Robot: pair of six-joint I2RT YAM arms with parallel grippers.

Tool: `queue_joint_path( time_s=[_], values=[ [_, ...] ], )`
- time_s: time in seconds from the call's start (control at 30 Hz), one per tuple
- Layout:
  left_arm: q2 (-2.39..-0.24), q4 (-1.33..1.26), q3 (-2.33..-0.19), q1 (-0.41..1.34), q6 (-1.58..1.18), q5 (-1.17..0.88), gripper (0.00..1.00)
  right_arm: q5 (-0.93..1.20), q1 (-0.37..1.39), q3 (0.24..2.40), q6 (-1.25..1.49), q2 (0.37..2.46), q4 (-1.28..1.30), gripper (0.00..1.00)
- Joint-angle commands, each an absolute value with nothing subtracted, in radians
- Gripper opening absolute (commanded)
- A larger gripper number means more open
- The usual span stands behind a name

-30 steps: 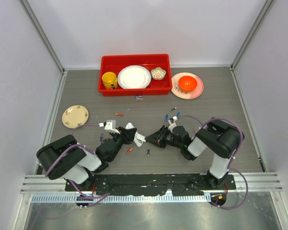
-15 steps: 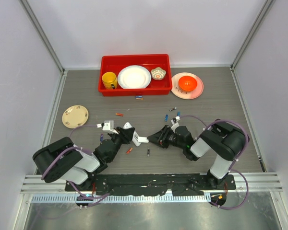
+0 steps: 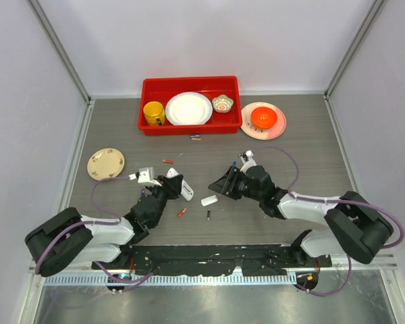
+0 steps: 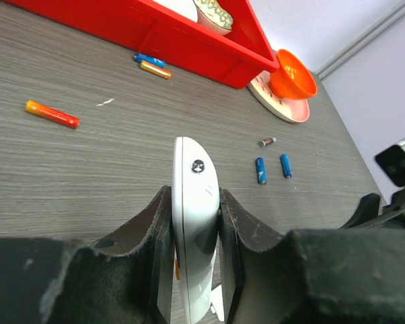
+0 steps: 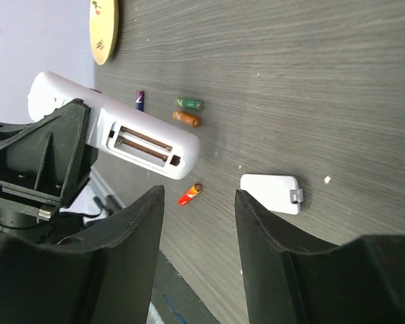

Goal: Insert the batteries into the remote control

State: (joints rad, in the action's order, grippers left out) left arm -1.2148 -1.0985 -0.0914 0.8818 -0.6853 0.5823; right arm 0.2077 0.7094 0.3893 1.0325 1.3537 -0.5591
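One remote, judged light, stiff and slick, is clamped by its long sides in the left claw above the bench, while the right claw is spread empty and small, roll-prone batteries are scattered nearby.

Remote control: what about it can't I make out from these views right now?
- Right wrist: on the remote control, polarity marks in the slot are too small to read.
- Left wrist: remote edge-on, slot face turned away; left end effector covers its lower end.
- Top external: slot too small to see.
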Motion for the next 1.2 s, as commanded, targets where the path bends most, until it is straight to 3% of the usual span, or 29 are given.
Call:
queue_joint_path(
  time_s=[0.0,0.2,0.33,0.37,0.47,0.67,0.9,1.03,1.17],
  values=[
    [-1.129,-1.025,-0.127,0.885,-0.647,0.670,0.00,0.063,0.707,0.511,0.804,1.247,-0.184,0.52],
    [-0.876,-0.516,-0.296,0.871,-0.770,0.602,0.00,-0.254,0.727,0.686,0.592,1.157,0.185,0.52],
    [-0.819,-0.411,-0.330,0.781,-0.924,0.295,0.00,-0.255,0.732,0.629,0.558,1.086,0.135,0.52],
    [-0.813,-0.422,-0.330,0.722,-0.955,0.115,0.00,-0.212,0.732,0.611,0.572,1.072,0.109,0.53],
    [-0.811,-0.575,-0.276,0.613,-1.085,-0.162,0.00,-0.157,0.732,0.551,0.615,1.019,0.035,0.60],
    [-0.886,-0.876,-0.184,0.540,-1.229,-0.363,0.00,-0.069,0.732,0.488,0.669,0.898,-0.043,0.77],
    [-1.113,-1.270,-0.150,0.519,-1.422,-0.517,0.00,-0.152,0.730,0.483,0.638,0.816,0.044,0.79],
    [-1.279,-1.435,-0.155,0.509,-1.491,-0.632,0.00,0.163,0.732,0.557,0.574,0.879,0.074,0.79],
    [-1.371,-1.546,-0.170,0.511,-1.519,-0.656,0.00,0.310,0.732,0.468,0.780,0.879,-0.200,0.80]
  ],
)
